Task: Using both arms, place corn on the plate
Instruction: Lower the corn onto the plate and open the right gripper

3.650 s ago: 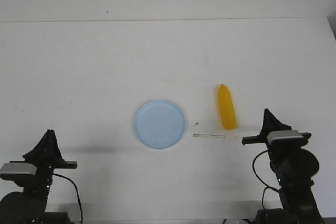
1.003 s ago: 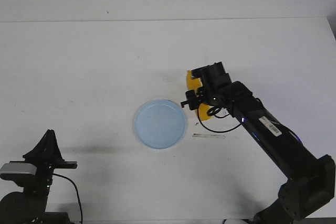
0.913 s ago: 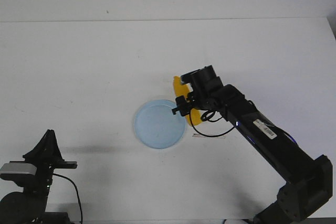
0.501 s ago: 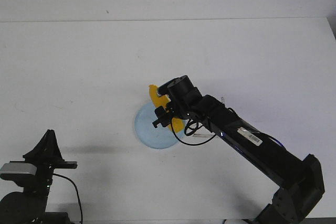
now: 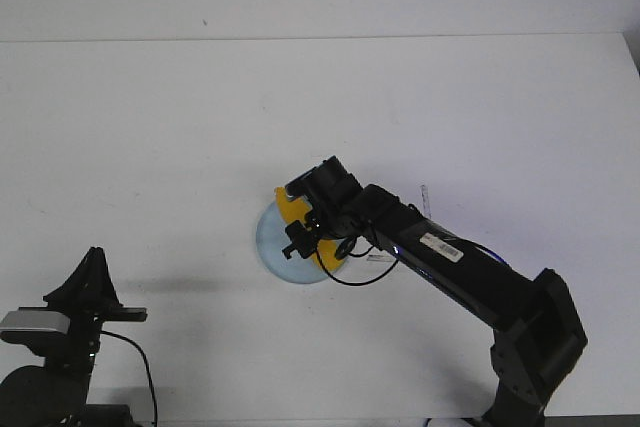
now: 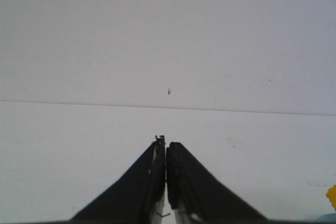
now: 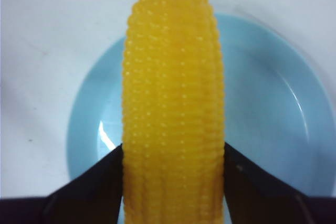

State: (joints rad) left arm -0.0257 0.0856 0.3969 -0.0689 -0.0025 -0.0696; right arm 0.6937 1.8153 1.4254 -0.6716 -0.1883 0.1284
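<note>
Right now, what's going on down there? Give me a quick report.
Right tool shut on corn, over the plate. Left tool shut, holding nothing, parked. Nothing in the way.

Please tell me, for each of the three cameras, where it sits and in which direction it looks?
Front view: sits high, looks forward over the table; both arms show, right hand holding the corn over the plate.
Left wrist view: on the parked left arm, looks across bare table; left hand shut.
Right wrist view: on the right arm, looks down at corn and plate.
Front and right wrist views share corn and plate.
</note>
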